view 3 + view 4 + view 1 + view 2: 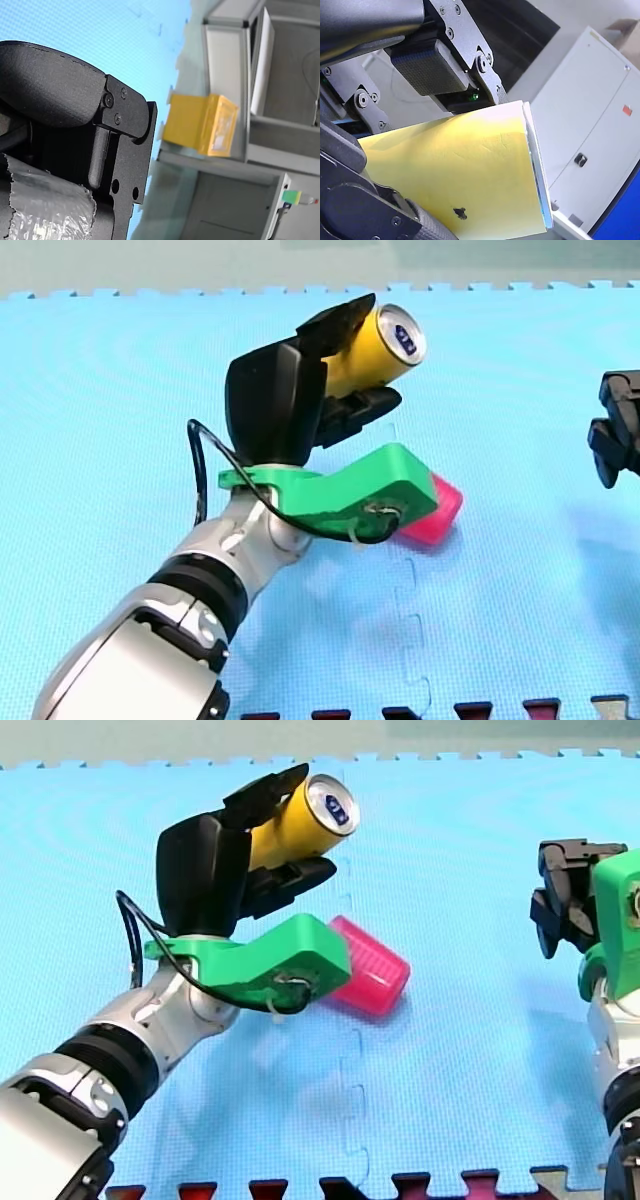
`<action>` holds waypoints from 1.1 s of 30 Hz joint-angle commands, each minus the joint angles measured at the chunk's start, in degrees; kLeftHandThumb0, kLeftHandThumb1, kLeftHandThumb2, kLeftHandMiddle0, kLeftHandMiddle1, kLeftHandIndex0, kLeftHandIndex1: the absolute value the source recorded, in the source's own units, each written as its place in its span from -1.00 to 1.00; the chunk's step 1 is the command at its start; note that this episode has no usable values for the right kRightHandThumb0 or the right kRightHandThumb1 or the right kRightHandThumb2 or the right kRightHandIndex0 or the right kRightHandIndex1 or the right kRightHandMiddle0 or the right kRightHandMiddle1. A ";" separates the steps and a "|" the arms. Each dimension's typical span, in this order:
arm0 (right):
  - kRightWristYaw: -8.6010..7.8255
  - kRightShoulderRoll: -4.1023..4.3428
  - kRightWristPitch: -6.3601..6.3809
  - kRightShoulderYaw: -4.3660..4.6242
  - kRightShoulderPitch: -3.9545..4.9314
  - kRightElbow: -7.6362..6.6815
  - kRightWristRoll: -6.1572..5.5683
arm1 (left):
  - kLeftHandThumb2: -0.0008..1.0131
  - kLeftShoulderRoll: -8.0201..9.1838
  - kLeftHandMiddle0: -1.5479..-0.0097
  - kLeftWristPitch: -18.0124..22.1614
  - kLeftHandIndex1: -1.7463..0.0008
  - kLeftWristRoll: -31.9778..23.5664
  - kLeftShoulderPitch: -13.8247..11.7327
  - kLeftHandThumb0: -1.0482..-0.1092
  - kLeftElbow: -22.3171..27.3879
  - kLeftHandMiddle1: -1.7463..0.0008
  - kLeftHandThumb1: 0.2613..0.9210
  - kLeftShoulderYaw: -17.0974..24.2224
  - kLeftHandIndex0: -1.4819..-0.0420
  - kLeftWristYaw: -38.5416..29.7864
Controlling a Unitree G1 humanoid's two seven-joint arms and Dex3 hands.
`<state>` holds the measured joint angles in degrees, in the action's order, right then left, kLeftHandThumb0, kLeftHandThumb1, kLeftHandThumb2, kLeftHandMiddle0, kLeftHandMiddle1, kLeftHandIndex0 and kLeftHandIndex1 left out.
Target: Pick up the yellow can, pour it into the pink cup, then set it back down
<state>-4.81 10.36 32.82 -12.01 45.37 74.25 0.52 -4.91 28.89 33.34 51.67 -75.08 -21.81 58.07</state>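
Note:
My left hand [378,352] is shut on the yellow can [372,348] and holds it raised above the blue mat. The can is tilted, its silver top [333,802] facing up and to the right. The second wrist view shows the same can [470,170] pressed between black fingers [427,67]. Below the hand, the pink cup [375,970] lies on its side on the mat, partly hidden behind my green wrist mount [285,960]. My right hand [560,905] is at the right edge, holding nothing and well apart from the cup.
The blue foam mat [520,580] covers the work surface, with a puzzle seam [410,630] running toward me. Dark red and black tile pieces [420,1188] line the front edge. A yellow box [200,125] on a shelf appears in the first wrist view.

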 commanded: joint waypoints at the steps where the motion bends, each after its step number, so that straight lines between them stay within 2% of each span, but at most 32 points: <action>1: 0.03 0.32 0.31 -0.04 0.03 -0.09 -0.11 | -1.00 0.30 -0.46 0.89 1.00 -0.42 -0.43 0.24 0.21 0.99 0.58 0.61 -0.44 0.70; 4: -0.03 0.33 0.29 -0.02 -0.05 -0.15 -0.12 | -1.00 0.28 -0.46 2.97 1.00 -3.68 -1.99 0.25 0.35 0.99 0.58 3.96 -0.45 0.36; 7: -0.44 0.50 0.25 -0.13 -0.33 -0.29 -0.31 | -1.00 -2.29 -0.52 10.06 0.98 -16.67 -5.27 0.26 0.77 0.97 0.58 14.71 -0.50 -8.48; 9: -0.79 0.69 0.23 -0.21 -0.55 -0.37 -0.42 | -1.00 -3.10 -0.54 12.59 0.98 -21.16 -6.94 0.26 1.03 0.97 0.59 18.12 -0.51 -11.86; 14: -0.63 1.18 -0.18 0.02 -0.66 -0.40 -0.05 | -1.00 -1.42 -0.59 15.92 0.98 -21.42 -9.35 0.26 1.56 0.96 0.59 18.53 -0.52 -11.16; 17: -0.37 1.33 -0.64 0.12 -0.55 -0.32 0.08 | -1.00 -1.38 -0.60 18.09 0.99 -22.99 -10.26 0.28 1.45 0.97 0.58 19.87 -0.53 -14.32; 22: -0.32 1.45 -1.10 0.22 -0.55 -0.28 0.09 | -1.00 -1.36 -0.64 19.75 0.98 -22.62 -11.84 0.30 1.42 0.96 0.59 21.16 -0.55 -14.70; 33: -0.15 2.38 -2.60 1.03 -0.15 -0.25 0.72 | -1.00 -0.93 -0.66 18.98 1.00 -20.05 -13.20 0.27 1.20 0.98 0.60 21.93 -0.55 -12.67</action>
<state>-5.08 12.31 30.51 -11.07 45.02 74.09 1.22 -6.17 47.91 12.78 38.59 -74.01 0.13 44.59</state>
